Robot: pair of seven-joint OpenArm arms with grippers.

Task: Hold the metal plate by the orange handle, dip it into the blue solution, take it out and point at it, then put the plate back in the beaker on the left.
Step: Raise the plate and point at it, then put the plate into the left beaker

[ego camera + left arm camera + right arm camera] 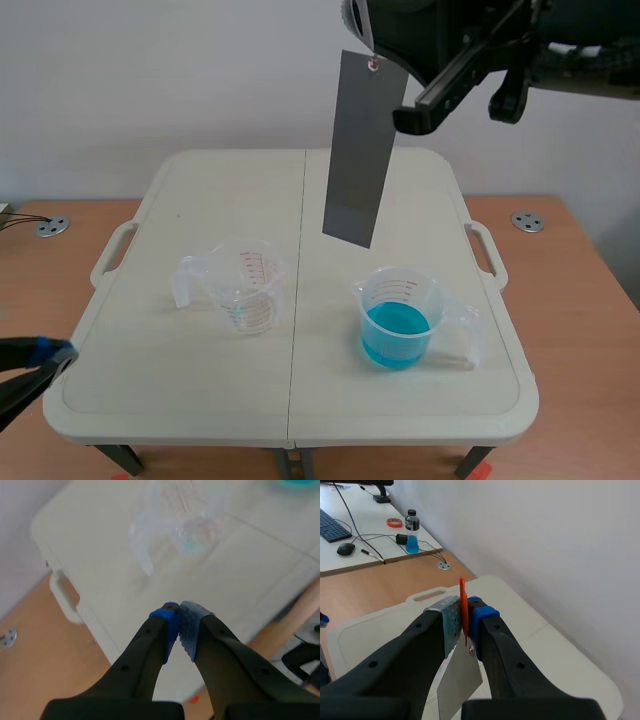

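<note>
My right gripper (465, 621) clamps the handle (463, 602); the plate (360, 150) hangs upright, clear above the blue beaker (398, 320). Left gripper (178, 625) clenched, empty.

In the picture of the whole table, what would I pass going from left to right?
First the left gripper → clear beaker → beaker of blue solution → right-hand metal disc. The hanging plate overlaps the blue beaker's span, so I leave it out.

no legible text, beaker scales (257, 283) unreadable
</note>
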